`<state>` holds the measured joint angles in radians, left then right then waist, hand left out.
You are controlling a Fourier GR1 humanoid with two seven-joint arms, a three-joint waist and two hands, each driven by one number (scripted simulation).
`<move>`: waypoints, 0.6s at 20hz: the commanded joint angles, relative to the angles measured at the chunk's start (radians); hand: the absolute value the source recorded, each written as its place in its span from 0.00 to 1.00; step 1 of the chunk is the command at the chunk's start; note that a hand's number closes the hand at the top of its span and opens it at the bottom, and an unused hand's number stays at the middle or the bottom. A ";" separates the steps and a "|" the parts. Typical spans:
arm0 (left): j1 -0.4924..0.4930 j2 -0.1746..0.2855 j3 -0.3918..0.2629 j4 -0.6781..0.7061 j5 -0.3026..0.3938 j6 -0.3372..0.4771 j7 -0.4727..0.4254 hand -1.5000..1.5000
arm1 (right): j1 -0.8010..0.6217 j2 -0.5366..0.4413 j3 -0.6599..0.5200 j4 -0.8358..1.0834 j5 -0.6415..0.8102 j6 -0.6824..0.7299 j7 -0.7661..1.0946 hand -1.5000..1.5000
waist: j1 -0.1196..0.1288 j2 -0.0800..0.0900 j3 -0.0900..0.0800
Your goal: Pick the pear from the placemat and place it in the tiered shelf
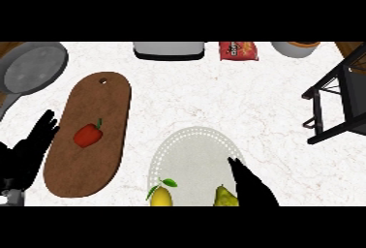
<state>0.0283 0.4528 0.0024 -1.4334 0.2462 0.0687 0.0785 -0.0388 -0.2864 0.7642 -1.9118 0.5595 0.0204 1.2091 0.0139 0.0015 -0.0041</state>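
We see a white marbled counter (236,92) filling most of the view. On its left lies a long brown wooden cutting board (97,164) with a hole near its far end. To the right of the board sits a pale round placemat (190,152) with a dotted rim. A black tiered shelf (315,116) stands at the right edge, well apart from the placemat. At the far left corner we find a grey frying pan (34,68).

The left hand (32,145) rests at the left edge beside the board, its fingers straight and spread, holding nothing. The right hand (251,186) comes in over the placemat's near right side, its fingers stretched straight and not curled round anything.

Along the far edge we note a grey appliance (169,50), an orange-rimmed bowl (295,48) and a red snack bag (238,50); its lettering is too small for us to read.

A red bell pepper (88,135) lies on the board. A yellow lemon (161,197) with a green leaf sits at the placemat's near edge. The pear (225,197), yellow-green with a narrow top, stands on the placemat just beside the right hand; we cannot tell whether they touch.
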 commanded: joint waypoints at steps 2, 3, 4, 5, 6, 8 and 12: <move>-0.037 -0.031 -0.015 0.033 -0.021 0.013 0.000 0.50 | -0.065 0.026 -0.015 0.021 -0.059 0.184 0.230 0.00 | -0.011 0.001 0.002; -0.031 -0.016 0.008 0.001 -0.002 0.015 0.026 0.50 | -0.079 0.024 -0.035 -0.015 -0.075 0.210 0.270 0.00 | -0.007 -0.001 0.002; -0.009 -0.021 0.007 0.043 -0.012 -0.007 -0.037 0.50 | -0.056 0.045 0.015 0.012 -0.045 0.185 0.256 0.00 | -0.009 -0.001 0.002; -0.008 -0.031 -0.015 0.017 -0.021 0.001 -0.001 0.50 | -0.071 0.032 -0.030 0.033 -0.078 0.201 0.230 0.00 | -0.007 -0.001 0.003; -0.001 -0.029 -0.006 0.034 -0.027 -0.008 -0.041 0.50 | -0.099 0.026 -0.068 0.048 -0.104 0.222 0.215 0.00 | -0.006 0.000 0.002; -0.027 -0.014 0.019 -0.002 -0.006 0.012 0.040 0.50 | -0.055 0.018 -0.042 0.072 -0.092 0.209 0.185 0.00 | -0.009 -0.001 0.004; -0.025 -0.028 0.022 0.071 -0.022 -0.017 -0.029 0.50 | -0.005 0.021 -0.006 0.119 -0.028 0.164 0.142 0.00 | -0.017 -0.001 0.003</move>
<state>0.0145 0.4298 0.0131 -1.4020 0.2303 0.0602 0.0684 -0.0648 -0.2828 0.7303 -1.8327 0.5013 0.1421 1.1946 0.0032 0.0003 -0.0015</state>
